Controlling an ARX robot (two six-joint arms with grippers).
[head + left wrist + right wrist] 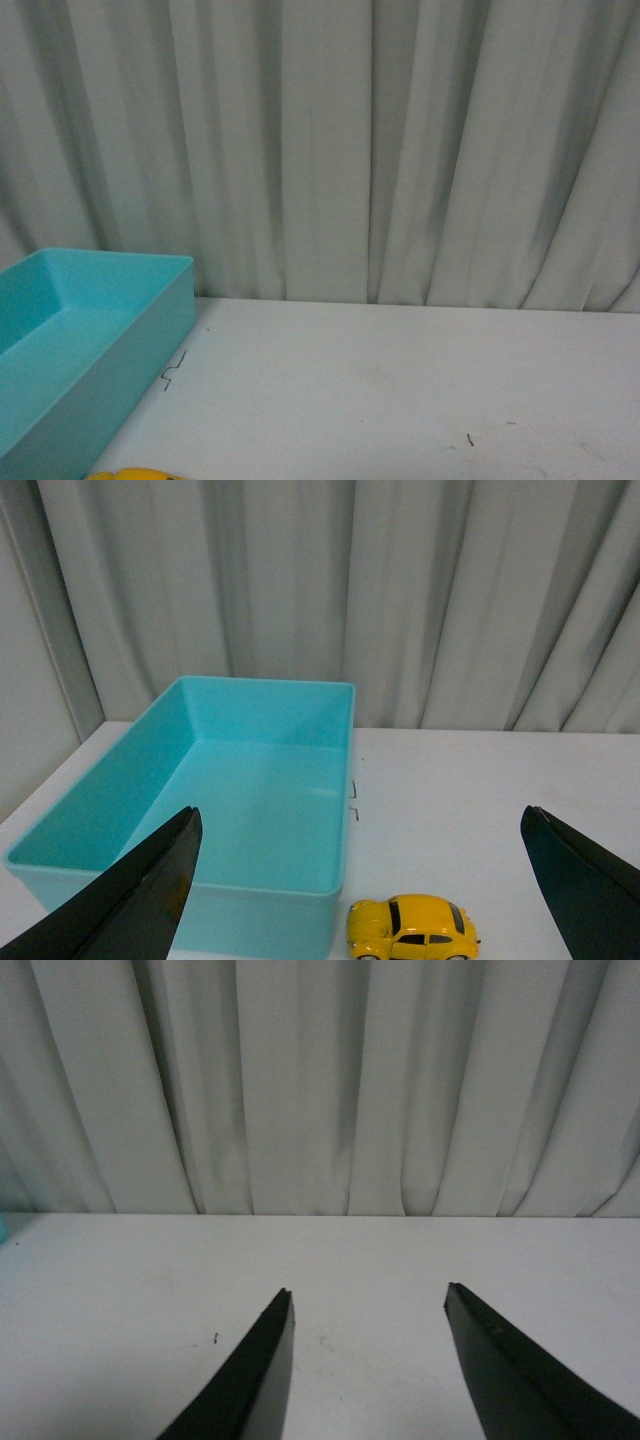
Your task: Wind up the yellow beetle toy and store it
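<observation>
- Yellow beetle toy (412, 929) stands on its wheels on the white desk (480, 810). Its side is turned to the left wrist camera.
- From the front camera I catch only a sliver of its roof (135, 474), at about 7 o'clock on the picture's edge.
- It sits just beside the near corner of the teal bin (260, 920). I read a thin gap between them but would not swear to it.
- The bin fills the 8 o'clock part of the front view (130, 370), and as far as I can see inside, it holds nothing.
- My left gripper (360, 815) is spread wide and empty, and it hangs above the toy and the bin's near edge without touching either.
- My right gripper (368, 1292) is parted too and holds nothing. It is over bare desk, well apart from the toy.
- A pale curtain (400, 150) closes off the 12 o'clock side behind the desk.
- By my reckoning, nothing of the job is done yet. The toy is ungrasped and, I take it, not wound.
- What remains is to take hold of it, wind it up, and set it in the bin.
</observation>
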